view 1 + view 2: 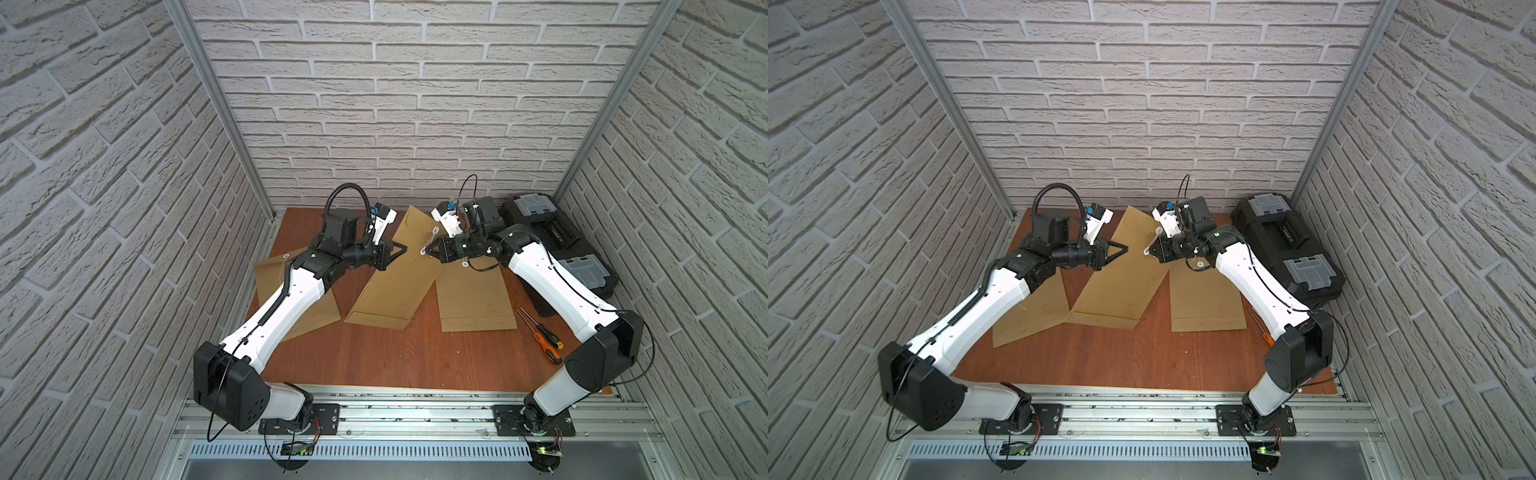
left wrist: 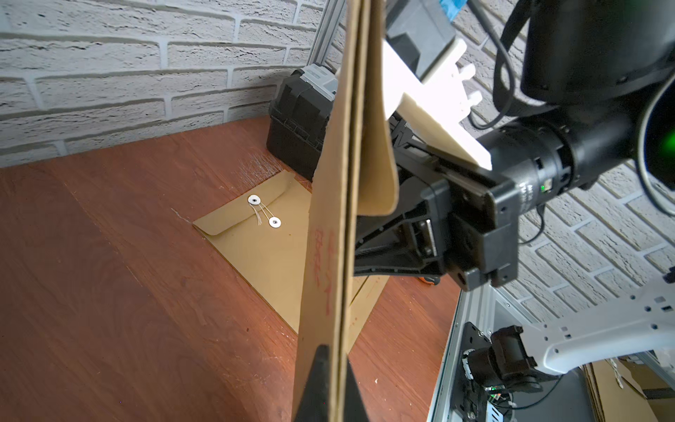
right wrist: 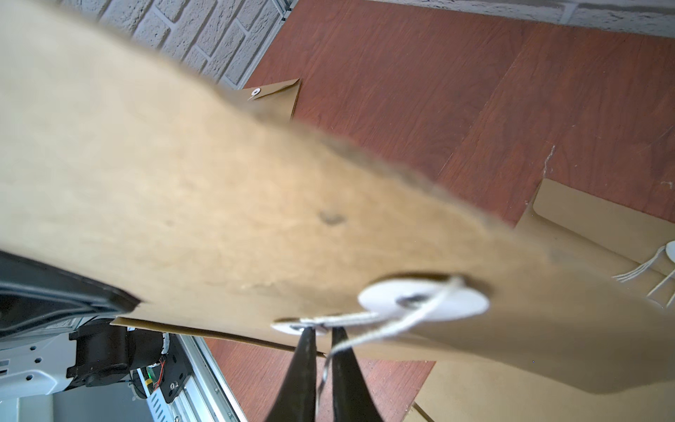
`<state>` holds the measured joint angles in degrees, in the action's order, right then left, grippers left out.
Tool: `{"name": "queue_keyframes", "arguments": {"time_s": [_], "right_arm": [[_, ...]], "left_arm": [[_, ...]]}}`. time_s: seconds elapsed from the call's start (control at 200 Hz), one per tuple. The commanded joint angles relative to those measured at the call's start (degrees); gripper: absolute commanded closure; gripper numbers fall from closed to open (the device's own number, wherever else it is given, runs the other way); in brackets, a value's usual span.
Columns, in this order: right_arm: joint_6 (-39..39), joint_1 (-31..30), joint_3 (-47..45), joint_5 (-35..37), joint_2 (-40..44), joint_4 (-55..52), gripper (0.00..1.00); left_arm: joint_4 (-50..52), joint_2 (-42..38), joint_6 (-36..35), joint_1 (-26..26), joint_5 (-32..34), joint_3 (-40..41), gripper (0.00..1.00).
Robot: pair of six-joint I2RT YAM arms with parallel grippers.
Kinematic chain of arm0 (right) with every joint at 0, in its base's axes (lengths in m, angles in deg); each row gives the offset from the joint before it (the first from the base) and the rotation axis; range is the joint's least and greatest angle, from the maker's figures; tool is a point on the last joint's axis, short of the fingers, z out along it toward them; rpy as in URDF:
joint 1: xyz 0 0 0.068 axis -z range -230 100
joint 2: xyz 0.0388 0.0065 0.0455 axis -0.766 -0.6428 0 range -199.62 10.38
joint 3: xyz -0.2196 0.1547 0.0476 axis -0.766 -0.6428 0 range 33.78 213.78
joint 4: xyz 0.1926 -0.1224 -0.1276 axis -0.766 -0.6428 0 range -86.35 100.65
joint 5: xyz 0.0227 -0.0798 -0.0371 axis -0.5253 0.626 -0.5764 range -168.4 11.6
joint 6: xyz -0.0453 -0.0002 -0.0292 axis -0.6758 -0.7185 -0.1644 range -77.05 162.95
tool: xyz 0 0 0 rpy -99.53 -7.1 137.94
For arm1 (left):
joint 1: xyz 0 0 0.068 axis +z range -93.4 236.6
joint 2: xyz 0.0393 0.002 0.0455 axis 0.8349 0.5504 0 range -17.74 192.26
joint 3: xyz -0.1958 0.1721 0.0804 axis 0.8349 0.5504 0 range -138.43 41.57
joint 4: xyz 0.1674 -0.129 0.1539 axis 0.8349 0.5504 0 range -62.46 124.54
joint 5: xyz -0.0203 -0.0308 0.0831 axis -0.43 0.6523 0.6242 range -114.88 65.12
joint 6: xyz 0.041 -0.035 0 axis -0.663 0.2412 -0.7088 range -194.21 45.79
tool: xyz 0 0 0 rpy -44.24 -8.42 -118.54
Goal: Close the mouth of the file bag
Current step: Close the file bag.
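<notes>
**Inspector:** Left side?

**Assistant:** The left gripper (image 1: 402,249) is clamped on the file bag (image 1: 386,286) edge. It props the bag over the middle of the desk (image 1: 374,357), likely to steady it.

**Inspector:** Right?

**Assistant:** The right gripper (image 3: 321,341) has its fingers narrowly parted with the string (image 3: 350,319) running between, apparently mid-winding.

In the right wrist view the held file bag (image 3: 182,182) is a blur close to the lens and covers most of the counter (image 3: 401,73). The bottom edge cuts off the right end effector (image 3: 323,332). In a top view the right arm hides most of the screwdriver (image 1: 1268,338), and the left arm covers much of the left file bag (image 1: 1034,307).
</notes>
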<state>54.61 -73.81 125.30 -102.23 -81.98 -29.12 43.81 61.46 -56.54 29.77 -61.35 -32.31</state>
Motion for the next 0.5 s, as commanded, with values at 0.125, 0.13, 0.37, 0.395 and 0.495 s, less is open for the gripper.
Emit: {"name": "queue_keyframes", "arguments": {"time_s": [0.125,0.13,0.37,0.395,0.495], "right_arm": [[2.8,0.8,-3.7,-0.8,3.8,8.4,0.89],[2.8,0.8,-3.7,-0.8,3.8,8.5,0.89],[4.4,1.8,-6.8,-2.3,5.4,11.1,0.88],[4.4,2.0,-7.1,-2.4,5.5,11.2,0.88],[4.8,2.7,-8.2,-2.7,5.8,11.8,0.87]], "left_arm": [[-2.7,-1.1,-0.6,-0.4,-0.2,-2.0,1.0],[-2.6,-1.1,-0.6,-0.4,-0.2,-2.0,1.0],[-2.1,-1.1,-0.9,-0.4,-0.2,-2.2,1.0],[-2.2,-1.1,-0.9,-0.4,-0.2,-2.1,1.0],[-2.0,-1.0,-1.0,-0.4,-0.2,-2.1,1.0]]}}
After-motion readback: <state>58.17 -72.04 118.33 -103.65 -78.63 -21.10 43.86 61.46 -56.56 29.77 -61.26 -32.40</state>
